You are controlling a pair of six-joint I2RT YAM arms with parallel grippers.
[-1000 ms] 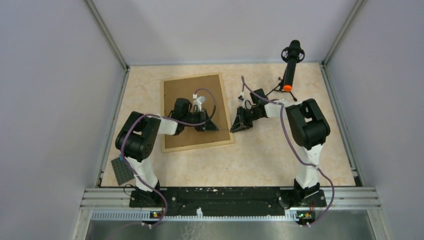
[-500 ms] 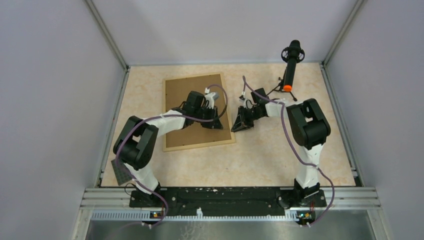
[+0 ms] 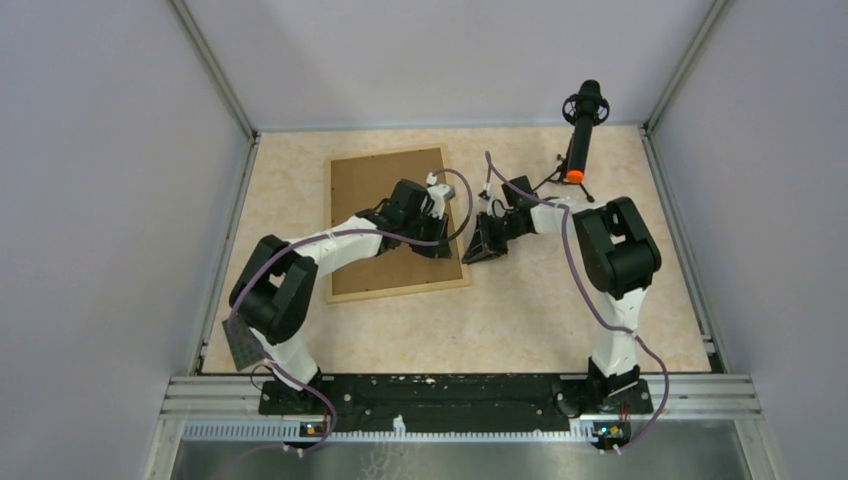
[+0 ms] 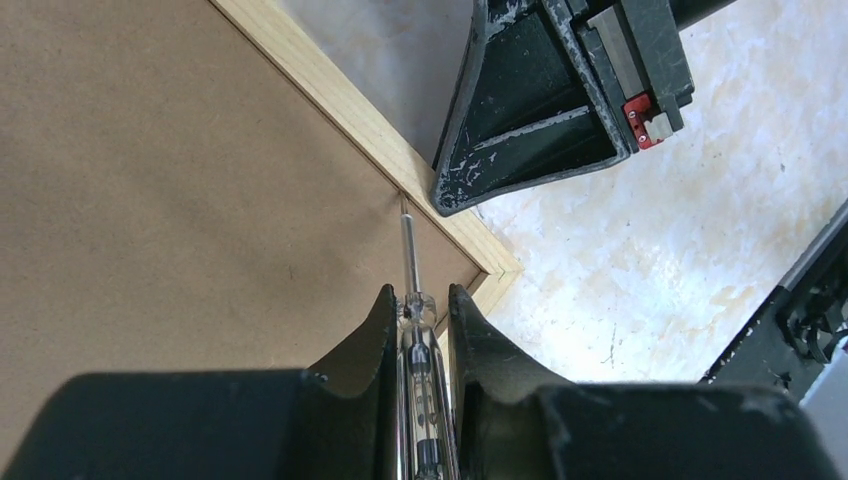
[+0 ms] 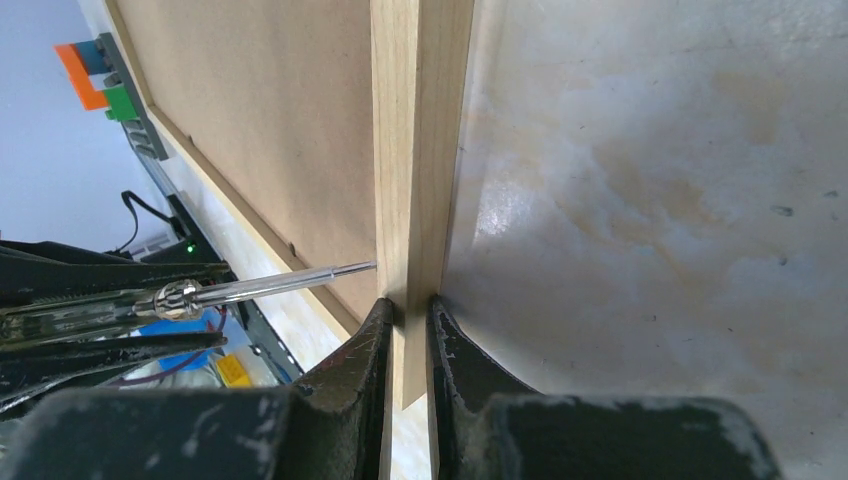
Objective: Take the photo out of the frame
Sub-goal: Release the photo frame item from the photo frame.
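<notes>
The frame [image 3: 370, 180] lies face down on the table with its brown fibreboard back up. The photo is hidden beneath that board. My left gripper [image 3: 440, 245] [image 4: 418, 295] is shut on a clear-handled screwdriver [image 4: 409, 250]. The steel tip of the screwdriver [image 5: 280, 283] touches the inner edge of the frame's right rail [image 4: 350, 110], close to the near right corner. My right gripper [image 3: 470, 256] [image 5: 408, 305] is shut on that same light-wood rail [image 5: 420, 150] from the outside. In the left wrist view, the right gripper [image 4: 530, 110] sits just beyond the screwdriver tip.
A black handle with an orange tip stands on a small tripod [image 3: 578, 140] at the back right. A dark grey studded baseplate [image 3: 243, 345] lies at the near left, with coloured bricks [image 5: 100, 75] on it. Grey walls enclose the table on three sides.
My left arm has shifted a little and turned its gripper, keeping the screwdriver near the right rail. The right gripper and the frame have stayed put.
</notes>
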